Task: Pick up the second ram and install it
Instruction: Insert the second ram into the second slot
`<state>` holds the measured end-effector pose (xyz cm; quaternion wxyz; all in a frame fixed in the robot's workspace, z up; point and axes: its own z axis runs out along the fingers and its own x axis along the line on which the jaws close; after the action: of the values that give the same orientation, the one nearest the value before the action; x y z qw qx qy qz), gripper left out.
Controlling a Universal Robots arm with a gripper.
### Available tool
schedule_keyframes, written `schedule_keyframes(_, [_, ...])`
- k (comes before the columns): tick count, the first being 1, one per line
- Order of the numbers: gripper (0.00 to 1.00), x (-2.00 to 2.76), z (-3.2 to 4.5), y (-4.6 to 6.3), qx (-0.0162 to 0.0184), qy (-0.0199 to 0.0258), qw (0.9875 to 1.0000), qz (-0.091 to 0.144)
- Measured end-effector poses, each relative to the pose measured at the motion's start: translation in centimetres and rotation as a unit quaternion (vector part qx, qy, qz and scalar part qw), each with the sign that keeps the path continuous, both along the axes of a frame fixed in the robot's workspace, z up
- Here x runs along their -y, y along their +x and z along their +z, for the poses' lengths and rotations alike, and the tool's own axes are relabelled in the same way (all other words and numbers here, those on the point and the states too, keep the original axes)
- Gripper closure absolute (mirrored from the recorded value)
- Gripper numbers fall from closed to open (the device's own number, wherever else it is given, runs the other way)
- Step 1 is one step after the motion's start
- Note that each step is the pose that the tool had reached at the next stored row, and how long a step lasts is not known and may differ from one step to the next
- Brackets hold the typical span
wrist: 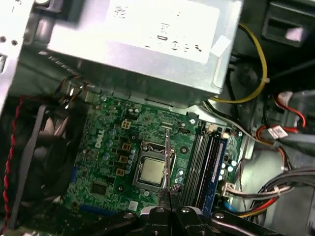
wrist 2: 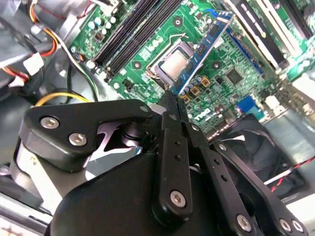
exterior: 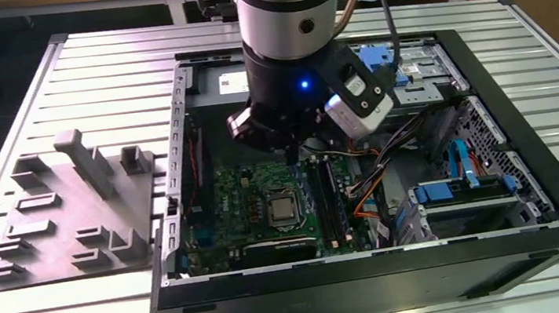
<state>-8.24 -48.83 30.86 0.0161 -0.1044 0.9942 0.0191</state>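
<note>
My gripper [exterior: 290, 152] hangs inside the open computer case, low over the green circuit board [exterior: 238, 208]. Its fingers [wrist 2: 170, 123] are shut on one end of the second ram [wrist 2: 204, 46], a long thin stick with small chips on its face. The first wrist view shows the second ram [wrist: 167, 157] edge-on, sticking out from the gripper [wrist: 170, 199] above the processor [wrist: 151, 171]. The long black memory slots [wrist: 202, 157] lie just beside it, a little apart. A bluish stick [wrist: 217, 162] appears to sit in the slot farthest from the processor.
A grey ribbed tray [exterior: 65, 220] lies on the table outside the case, at the exterior view's left. Inside the case are the metal power supply box [wrist: 138, 44], a black fan [wrist: 47, 147], bundled cables [exterior: 368, 194] and a drive cage [exterior: 468, 190].
</note>
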Motion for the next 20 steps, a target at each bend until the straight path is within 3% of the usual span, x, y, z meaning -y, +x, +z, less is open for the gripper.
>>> schedule_keyframes(6, [0.88,0.00,-0.09,0.00,0.0000,0.0000,0.9985,-0.055])
schedule_keyframes(12, [0.88,0.00,-0.18,0.00,0.0000,0.0000,0.9940,-0.109])
schedule_keyframes(20, [0.88,-0.01,-0.19,0.16,0.0000,0.0001,0.9937,-0.112])
